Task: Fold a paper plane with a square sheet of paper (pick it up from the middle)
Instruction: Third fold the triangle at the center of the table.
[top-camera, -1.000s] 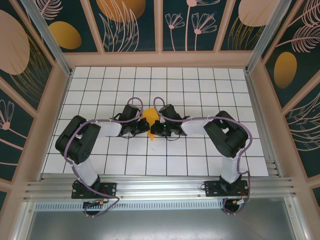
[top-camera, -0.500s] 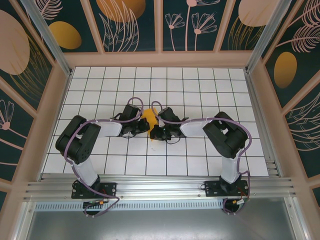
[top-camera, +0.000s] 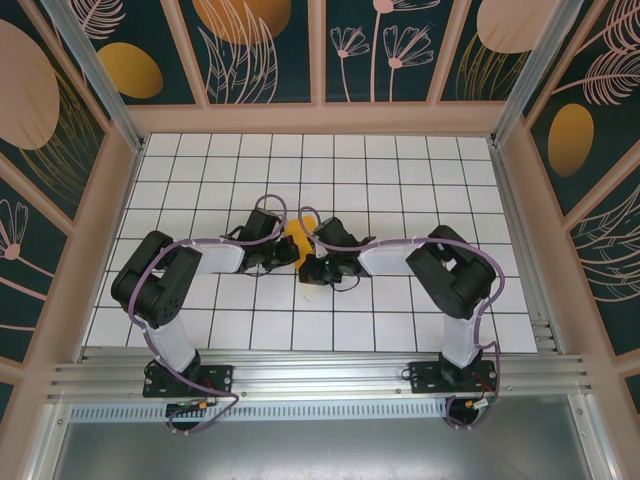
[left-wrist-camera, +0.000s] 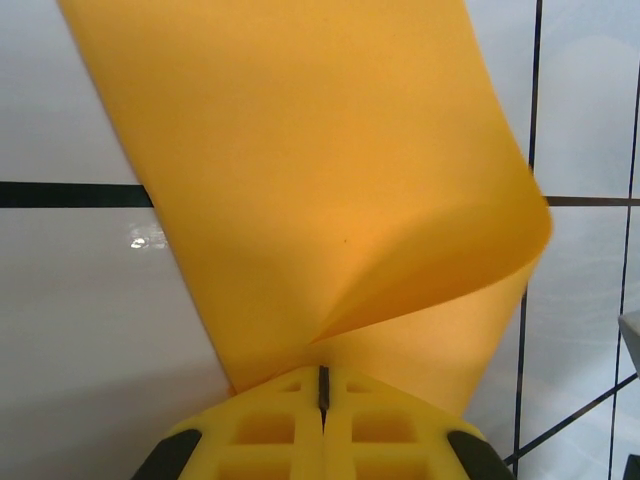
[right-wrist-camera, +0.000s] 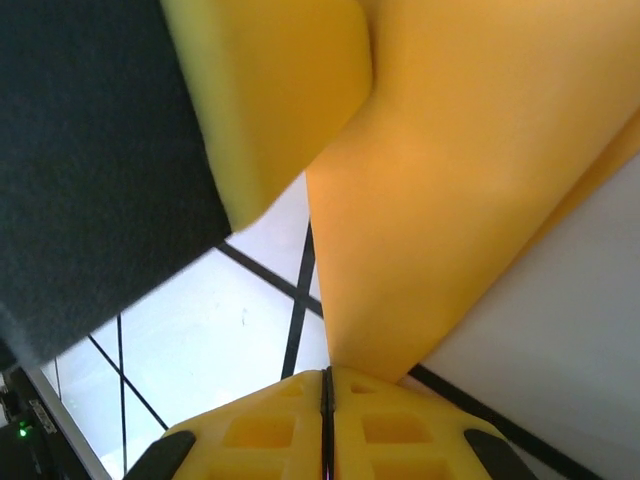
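The square sheet of paper (top-camera: 296, 238), orange-yellow, lies folded over and curled between both grippers at the middle of the tiled table (top-camera: 400, 170). In the left wrist view the sheet (left-wrist-camera: 330, 170) bends over itself, one layer curling to the right, and my left gripper (left-wrist-camera: 322, 378) is shut on its lower edge. My right gripper (right-wrist-camera: 326, 380) is shut and presses on a narrow corner of the sheet (right-wrist-camera: 450, 200). A yellow finger (right-wrist-camera: 270, 100) of the left gripper sits close at upper left. From above, the left gripper (top-camera: 285, 253) and right gripper (top-camera: 306, 262) almost touch. No paper plane shape can be made out.
Purple cables loop over both wrists (top-camera: 318, 215). White grid tiles (top-camera: 200, 160) stretch around the arms. Pink frame posts and dark patterned wall panels (top-camera: 260, 50) close in the back and sides. A metal rail (top-camera: 320, 375) runs along the near edge.
The right gripper has shifted toward the near edge. The paper has stayed in place between them, and its lower tip on the tiles no longer shows.
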